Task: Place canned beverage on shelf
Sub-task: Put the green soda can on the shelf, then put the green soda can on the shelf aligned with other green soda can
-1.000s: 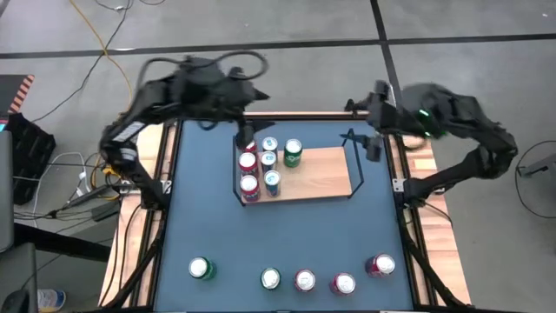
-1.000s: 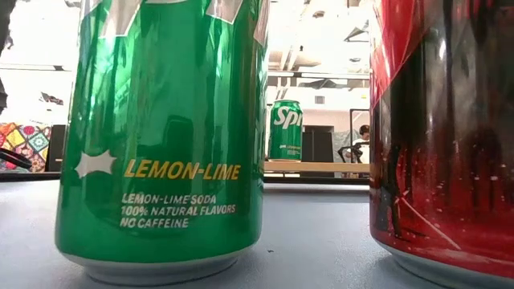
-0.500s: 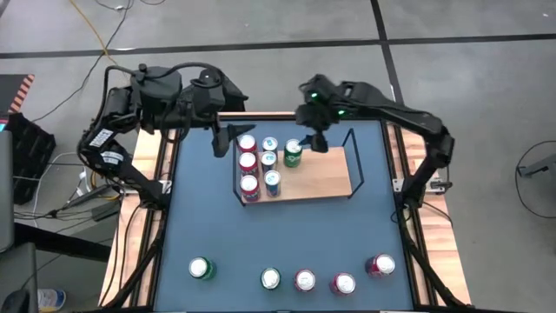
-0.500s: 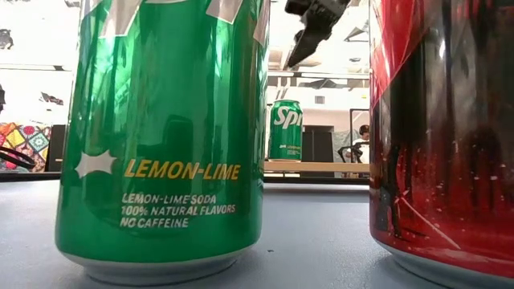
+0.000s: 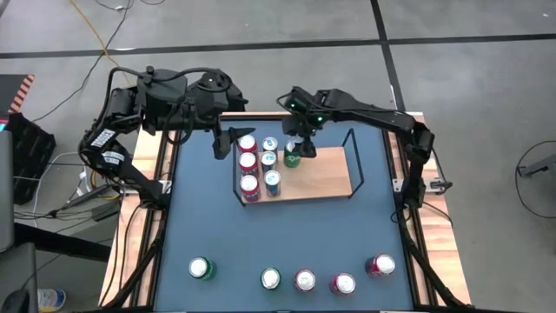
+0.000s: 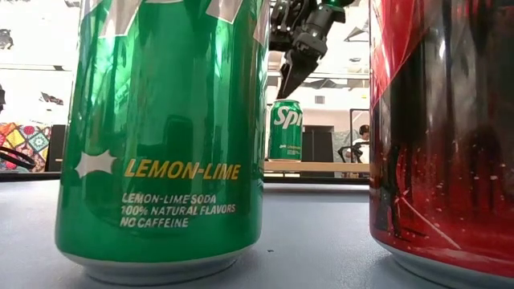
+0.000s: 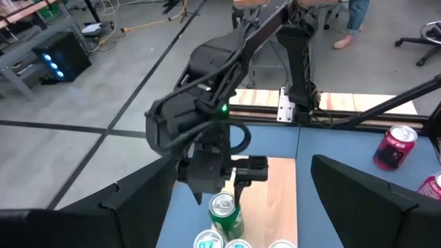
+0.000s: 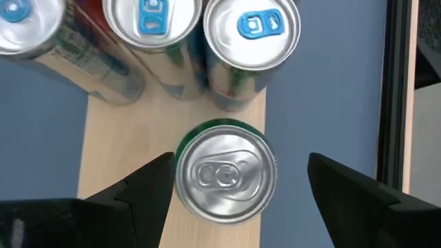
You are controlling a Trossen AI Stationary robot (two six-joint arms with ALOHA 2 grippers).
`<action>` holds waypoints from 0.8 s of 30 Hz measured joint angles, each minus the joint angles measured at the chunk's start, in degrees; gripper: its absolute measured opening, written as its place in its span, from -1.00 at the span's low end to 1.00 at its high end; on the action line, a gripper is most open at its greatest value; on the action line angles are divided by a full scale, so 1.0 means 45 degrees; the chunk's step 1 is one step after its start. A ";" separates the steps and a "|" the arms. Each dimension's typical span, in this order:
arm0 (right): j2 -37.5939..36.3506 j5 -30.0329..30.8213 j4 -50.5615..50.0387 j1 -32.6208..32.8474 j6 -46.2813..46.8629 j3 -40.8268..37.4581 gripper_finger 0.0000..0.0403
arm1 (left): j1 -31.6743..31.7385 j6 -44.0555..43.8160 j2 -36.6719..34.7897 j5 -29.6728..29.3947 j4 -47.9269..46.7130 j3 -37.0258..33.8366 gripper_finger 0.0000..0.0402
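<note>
While the right gripper (image 5: 300,149) hangs spread directly over the green can (image 8: 225,178), fingers apart on either side of its top without touching it, that can stands upright on the shelf (image 5: 326,174) toward its 11 o'clock corner, just beside the cluster of red and blue-tabbed cans (image 5: 258,165). At 9 o'clock of the shelf the left gripper (image 5: 224,142) waits, also spread, holding nothing
</note>
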 joint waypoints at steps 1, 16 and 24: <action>0.0050 0.0059 0.0030 0.0029 0.0004 0.0000 0.58 | 0.0000 0.0003 0.0000 0.0000 0.0000 0.0000 0.62; 0.0388 0.0940 0.0302 0.0085 0.1521 0.0000 0.58 | 0.0000 0.0528 0.0000 0.0005 -0.0019 0.0000 0.62; 0.0188 0.0920 0.0665 0.0488 0.2012 0.0022 0.58 | 0.0000 0.0515 0.0000 0.0005 -0.0019 0.0000 0.62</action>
